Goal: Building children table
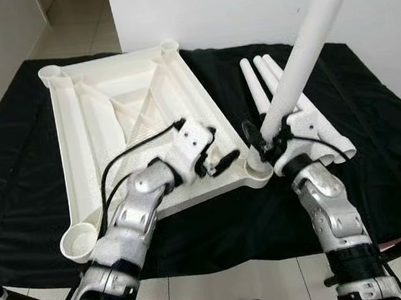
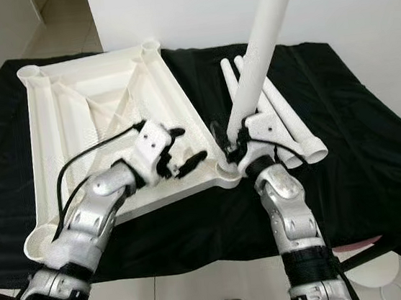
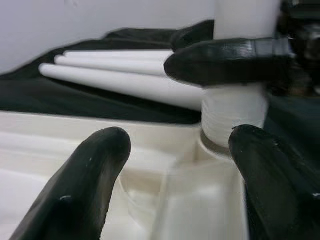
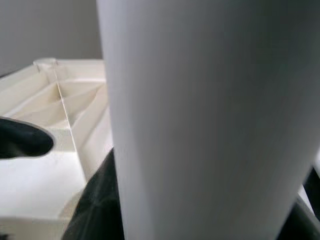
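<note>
The white table top [image 1: 130,107] lies upside down on a black cloth. My right gripper [image 1: 268,142] is shut on a long white leg [image 1: 304,44] that stands tilted up to the right. The leg's threaded end [image 3: 232,117] sits at the corner socket [image 1: 257,169] nearest that gripper. My left gripper [image 1: 221,151] is open, hovering over the table top just left of that corner, its fingers [image 3: 75,195] empty. Three loose legs [image 1: 253,86] lie side by side on the cloth behind the held one.
The black cloth [image 1: 28,162] covers a work table up to a white wall [image 1: 228,9]. Three other corner sockets [image 1: 80,240] stand free on the table top. Pale tiled floor [image 1: 223,281] shows along the near edge, by my feet.
</note>
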You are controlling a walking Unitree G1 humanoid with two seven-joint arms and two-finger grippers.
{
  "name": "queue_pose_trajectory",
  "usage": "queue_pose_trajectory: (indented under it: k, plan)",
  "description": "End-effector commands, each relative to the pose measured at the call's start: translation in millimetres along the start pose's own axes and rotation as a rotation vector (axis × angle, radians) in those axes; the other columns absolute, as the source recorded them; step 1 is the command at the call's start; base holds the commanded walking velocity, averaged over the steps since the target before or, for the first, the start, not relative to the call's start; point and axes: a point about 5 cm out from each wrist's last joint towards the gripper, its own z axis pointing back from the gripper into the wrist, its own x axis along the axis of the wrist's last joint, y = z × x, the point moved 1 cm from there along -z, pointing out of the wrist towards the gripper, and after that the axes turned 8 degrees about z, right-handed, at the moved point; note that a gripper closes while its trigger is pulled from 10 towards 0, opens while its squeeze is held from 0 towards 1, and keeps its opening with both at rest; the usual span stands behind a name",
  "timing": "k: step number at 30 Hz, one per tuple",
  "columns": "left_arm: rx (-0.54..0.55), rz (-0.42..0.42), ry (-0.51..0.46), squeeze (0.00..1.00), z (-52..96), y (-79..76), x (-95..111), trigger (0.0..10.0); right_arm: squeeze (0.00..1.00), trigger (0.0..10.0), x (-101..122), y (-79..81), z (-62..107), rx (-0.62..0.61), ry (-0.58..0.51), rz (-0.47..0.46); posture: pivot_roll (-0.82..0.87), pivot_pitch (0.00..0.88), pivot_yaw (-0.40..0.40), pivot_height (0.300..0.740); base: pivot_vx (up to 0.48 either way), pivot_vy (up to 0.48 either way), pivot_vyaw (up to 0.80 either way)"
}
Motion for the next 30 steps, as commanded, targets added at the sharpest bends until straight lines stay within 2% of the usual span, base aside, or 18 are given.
queue_pose_trajectory:
  k: [1,5,6,16,19,21,22,23,24,29,30]
  plan:
    - [-0.033,0.005,-0.001,0.0,3.5,-1.3,1,10.0,0.0,10.0,-1,1.5,2.2,0.016,0.004,0.008,0.06,0.0,-0.04,0.74,0.0,0.0,0.0]
    - [-0.034,0.003,0.024,0.0,11.0,-2.8,-2,10.0,0.0,10.0,-14,3.7,7.1,0.052,0.043,0.01,0.07,0.0,-0.045,0.74,0.0,0.0,0.0]
    - [-0.053,0.033,0.032,0.0,13.8,-6.6,-3,10.0,0.0,10.0,-23,4.6,7.2,0.065,0.067,0.003,0.07,0.0,-0.051,0.74,0.0,0.0,0.0]
    - [-0.071,0.049,0.03,0.0,16.1,-13.0,-1,10.0,0.0,10.0,-28,5.1,-1.7,0.075,0.076,-0.005,0.08,0.0,-0.053,0.74,0.0,0.0,0.0]
    - [-0.066,0.039,0.024,0.0,17.0,-14.4,2,10.0,0.0,10.0,-28,4.1,-8.5,0.103,0.093,0.057,0.09,0.007,-0.057,0.74,0.0,0.0,0.0]
    - [-0.066,0.039,0.024,0.0,17.0,-14.4,2,10.0,0.0,10.0,-28,4.1,-8.5,0.103,0.093,0.057,0.09,0.007,-0.057,0.74,0.0,0.0,0.0]
    - [-0.063,0.03,0.018,0.0,17.5,-14.9,4,10.0,0.0,10.0,-27,4.1,-10.3,0.132,0.1,0.112,0.09,0.011,-0.058,0.74,0.0,0.0,0.0]
    - [-0.063,0.03,0.018,0.0,17.5,-14.9,4,10.0,0.0,10.0,-27,4.1,-10.3,0.132,0.1,0.112,0.09,0.011,-0.058,0.74,0.0,0.0,0.0]
    - [-0.066,0.029,0.019,0.0,18.0,-15.8,6,10.0,0.0,10.0,-27,4.5,-10.8,0.158,0.104,0.149,0.1,0.011,-0.059,0.74,0.0,0.0,0.0]
    - [-0.075,0.019,0.02,0.0,18.4,-17.7,8,10.0,0.0,10.0,-28,7.1,-9.4,0.216,0.105,0.183,0.1,0.011,-0.059,0.74,0.0,0.0,0.0]
    - [-0.069,0.019,0.016,0.0,18.4,-17.3,11,10.0,0.0,10.0,-30,11.0,-5.2,0.286,0.112,0.236,0.1,0.01,-0.058,0.74,0.0,0.0,0.0]
